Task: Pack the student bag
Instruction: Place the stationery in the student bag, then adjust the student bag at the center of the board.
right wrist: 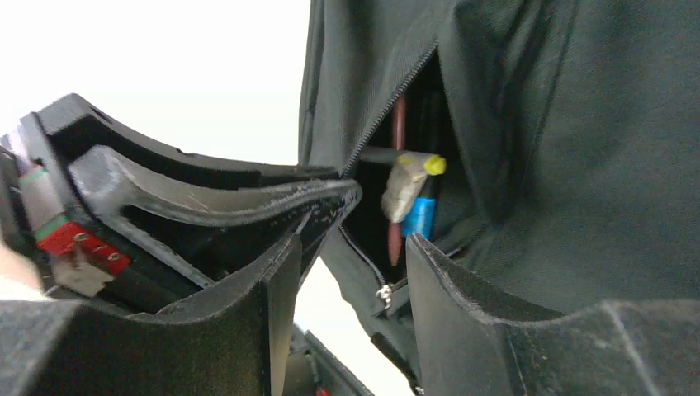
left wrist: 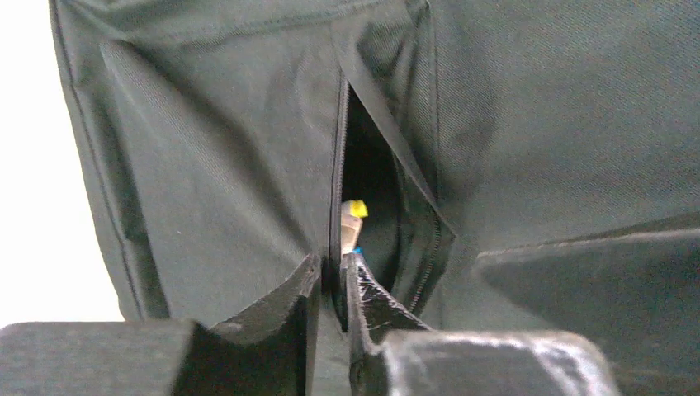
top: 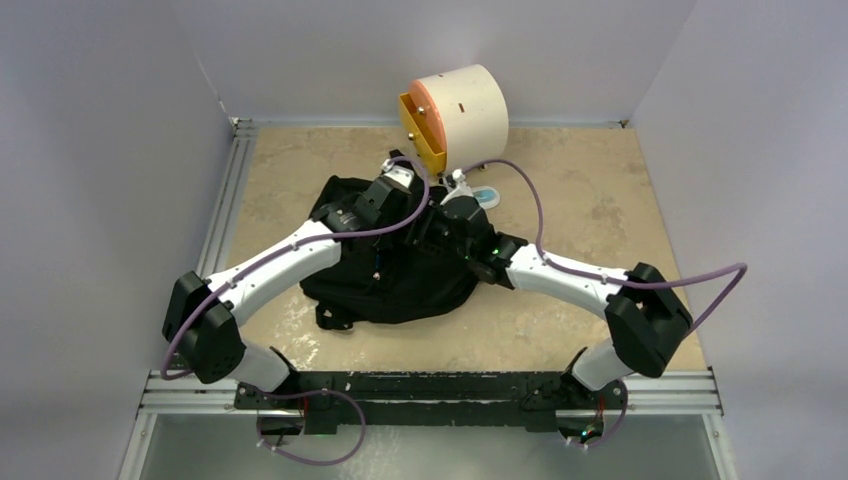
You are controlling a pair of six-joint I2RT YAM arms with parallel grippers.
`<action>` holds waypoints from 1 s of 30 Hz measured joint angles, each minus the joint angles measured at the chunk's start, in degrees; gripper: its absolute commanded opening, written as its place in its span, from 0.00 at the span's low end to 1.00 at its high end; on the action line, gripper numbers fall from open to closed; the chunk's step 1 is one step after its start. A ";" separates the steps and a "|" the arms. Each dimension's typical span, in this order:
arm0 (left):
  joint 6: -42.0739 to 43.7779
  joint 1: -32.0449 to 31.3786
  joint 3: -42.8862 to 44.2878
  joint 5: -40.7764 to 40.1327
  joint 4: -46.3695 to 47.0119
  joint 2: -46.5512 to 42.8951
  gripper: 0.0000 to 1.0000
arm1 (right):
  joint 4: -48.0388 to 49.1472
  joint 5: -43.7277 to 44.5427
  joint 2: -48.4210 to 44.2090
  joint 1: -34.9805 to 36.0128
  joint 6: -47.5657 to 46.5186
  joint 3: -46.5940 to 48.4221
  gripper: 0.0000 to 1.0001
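Black fingertips crowd the bottom of the left wrist view. The left gripper (left wrist: 334, 268) has its fingers almost together, and the zip edge of the student bag (top: 400, 275) runs straight down into the slit between them (pinched or only resting there, I cannot tell). Just above those tips the bag's pocket (left wrist: 367, 173) gapes as a dark vertical slot, and a yellow-capped item (right wrist: 413, 186) peeks out beside a blue one (right wrist: 419, 216).

Over to the right gripper (right wrist: 352, 241): its fingers stand well apart with nothing between the pads, hovering right at the lower end of the same slot. The zip pull (right wrist: 384, 294) hangs just past them.

From above, the bag lies slumped in the middle of the table (top: 600, 200), straps toward the near edge. Both arms reach forward with elbows flared outward, and their wrists fold inward to meet over the bag's far end. Beyond them, at the back wall, stands the cream drawer box (top: 465, 105), its orange-yellow front facing left.
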 measured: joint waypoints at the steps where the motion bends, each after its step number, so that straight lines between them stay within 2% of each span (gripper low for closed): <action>1: -0.52 -0.02 -0.44 0.81 0.04 -0.11 0.24 | -0.39 0.61 -0.50 0.00 -0.26 -0.04 0.52; 4: -2.40 -0.07 -2.01 3.30 0.61 -0.61 0.34 | -1.88 2.60 -1.03 -0.07 -1.60 -0.04 0.53; 6: -3.41 -0.04 -2.69 4.31 0.70 -0.92 0.37 | -3.23 3.08 -0.59 -0.07 -2.25 -0.04 0.52; 16: -6.84 -0.09 -4.74 7.89 0.85 -6.47 0.38 | -5.33 3.26 8.11 -0.15 -4.24 1.77 0.52; 20: -7.58 -0.07 -6.01 8.15 1.07 -8.92 0.38 | -5.22 1.92 10.84 -0.15 -4.59 2.97 0.48; 24: -8.37 0.07 -7.19 8.13 1.16 -9.70 0.33 | -4.94 0.63 12.55 -0.17 -4.94 4.52 0.31; 29: -8.59 0.81 -9.16 8.15 1.36 -9.70 0.20 | -4.07 -0.17 12.59 -0.17 -5.44 4.81 0.02; 30: -8.57 0.96 -9.44 8.13 1.33 -9.70 0.18 | -3.93 -0.28 12.59 -0.20 -5.51 4.81 0.00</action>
